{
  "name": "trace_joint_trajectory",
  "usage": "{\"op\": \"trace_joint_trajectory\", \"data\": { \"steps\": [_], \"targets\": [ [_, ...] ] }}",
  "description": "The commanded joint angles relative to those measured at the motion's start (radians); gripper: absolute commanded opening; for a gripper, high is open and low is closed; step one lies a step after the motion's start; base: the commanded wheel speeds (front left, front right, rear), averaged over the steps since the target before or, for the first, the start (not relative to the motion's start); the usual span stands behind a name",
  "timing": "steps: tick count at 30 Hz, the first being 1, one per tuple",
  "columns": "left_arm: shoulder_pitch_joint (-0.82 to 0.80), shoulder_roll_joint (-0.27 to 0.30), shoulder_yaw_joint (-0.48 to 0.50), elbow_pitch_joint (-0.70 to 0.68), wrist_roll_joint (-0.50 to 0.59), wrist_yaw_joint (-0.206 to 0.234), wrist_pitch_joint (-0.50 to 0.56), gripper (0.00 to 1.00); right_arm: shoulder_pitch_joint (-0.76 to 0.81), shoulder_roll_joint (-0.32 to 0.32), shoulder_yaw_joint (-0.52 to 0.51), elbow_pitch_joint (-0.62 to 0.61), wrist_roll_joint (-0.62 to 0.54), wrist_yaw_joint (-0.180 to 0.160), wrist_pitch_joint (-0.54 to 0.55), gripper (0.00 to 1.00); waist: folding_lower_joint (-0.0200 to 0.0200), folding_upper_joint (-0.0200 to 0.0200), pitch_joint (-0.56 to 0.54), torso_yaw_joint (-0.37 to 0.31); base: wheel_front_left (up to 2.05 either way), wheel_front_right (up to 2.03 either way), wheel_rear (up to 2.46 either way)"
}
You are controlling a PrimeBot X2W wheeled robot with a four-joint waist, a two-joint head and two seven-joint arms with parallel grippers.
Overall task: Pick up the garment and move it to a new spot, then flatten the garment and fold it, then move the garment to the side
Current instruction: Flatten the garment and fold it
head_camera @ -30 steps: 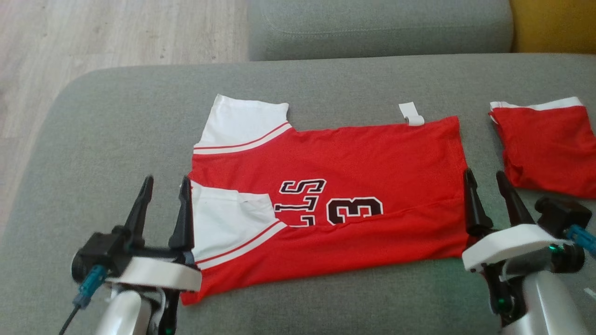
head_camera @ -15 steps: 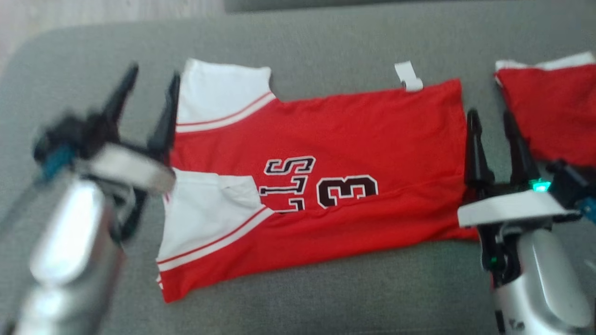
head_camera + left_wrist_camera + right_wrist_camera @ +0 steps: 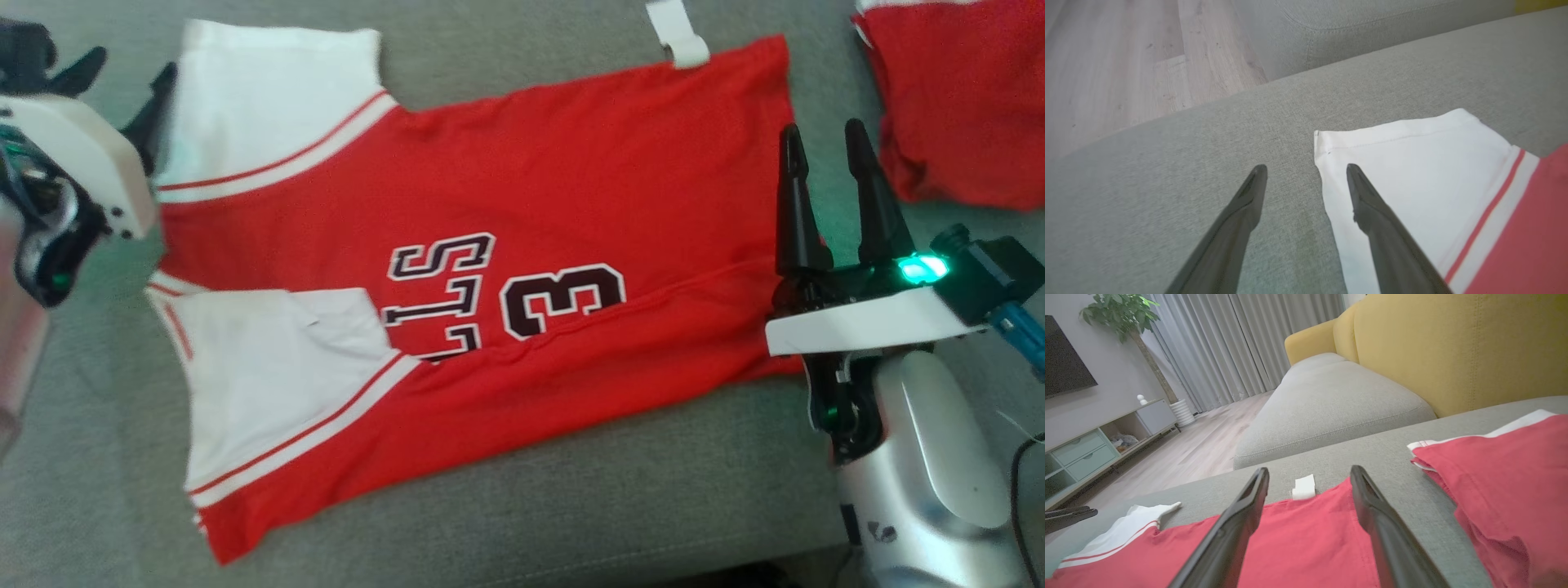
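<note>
A red jersey [image 3: 522, 204] with white sleeves and a black number lies spread across a grey sofa cushion [image 3: 571, 506]. Its near long edge is already turned up over the lettering.

The left claw [image 3: 131, 69] hangs at the far white sleeve [image 3: 269, 90] with its jaws apart and empty. In the left wrist view, one finger is over the sleeve's edge and the other is over bare cushion.

The right claw [image 3: 823, 131] is also spread and empty. It stands at the hem end, pointing toward the white tag [image 3: 678, 37].

A second red garment [image 3: 963, 106] lies just beside it, apart from the jersey.

The step appears to be folding the far half. To do it well:

- Each claw should pinch only its own corner, sleeve and hem.
- Both should bite equally deep.
- They should lift low and travel together so the crease runs straight.
- The right claw should stay clear of the neighbouring garment.
</note>
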Motion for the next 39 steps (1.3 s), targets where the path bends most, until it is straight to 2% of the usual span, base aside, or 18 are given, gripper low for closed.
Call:
{"op": "trace_joint_trajectory", "data": {
  "steps": [1, 9, 20, 21, 22, 23, 29, 39],
  "targets": [
    [-0.057, 0.059, 0.029, -0.007, -0.017, 0.002, 0.003, 1.0, -0.014, -0.004, 0.026, -0.033, 0.01, 0.007, -0.012, 1.0, -0.0003, 0.0, 0.031, -0.032, 0.0, 0.0, 0.0],
    [-0.136, 0.077, -0.056, 0.07, -0.095, 0.002, -0.028, 1.0, -0.018, -0.004, 0.033, -0.019, 0.017, 0.007, -0.026, 1.0, -0.0003, 0.0, 0.066, -0.061, 0.0, 0.0, 0.0],
    [-0.206, 0.086, -0.167, 0.138, -0.18, 0.002, 0.022, 1.0, -0.022, -0.004, 0.028, -0.006, 0.021, 0.007, -0.034, 1.0, -0.0003, 0.0, 0.105, -0.081, 0.0, 0.0, 0.0],
    [-0.206, 0.083, -0.177, 0.14, -0.194, 0.002, 0.035, 0.97, -0.023, -0.004, 0.028, -0.005, 0.02, 0.007, -0.035, 1.0, -0.0003, 0.0, 0.105, -0.081, 0.0, 0.0, 0.0],
    [-0.205, 0.082, -0.187, 0.136, -0.209, 0.002, 0.044, 0.4, -0.023, -0.004, 0.027, -0.004, 0.02, 0.007, -0.035, 1.0, -0.0003, 0.0, 0.105, -0.081, 0.0, 0.0, 0.0],
    [-0.205, 0.081, -0.194, 0.132, -0.223, 0.002, 0.044, 0.0, -0.025, -0.004, 0.025, -0.002, 0.019, 0.007, -0.035, 1.0, -0.0003, 0.0, 0.103, -0.08, 0.0, 0.0, 0.0],
    [-0.207, 0.075, -0.23, 0.114, -0.248, 0.002, -0.039, 0.0, -0.028, -0.004, 0.004, 0.013, 0.003, 0.007, -0.036, 1.0, -0.0003, 0.0, 0.069, -0.061, 0.0, 0.0, 0.0],
    [-0.148, 0.018, -0.277, 0.074, -0.261, 0.002, -0.329, 0.0, 0.0, -0.004, -0.054, 0.067, -0.05, 0.007, -0.017, 1.0, -0.0003, 0.0, -0.09, 0.038, 0.0, 0.0, 0.0]
  ]
}}
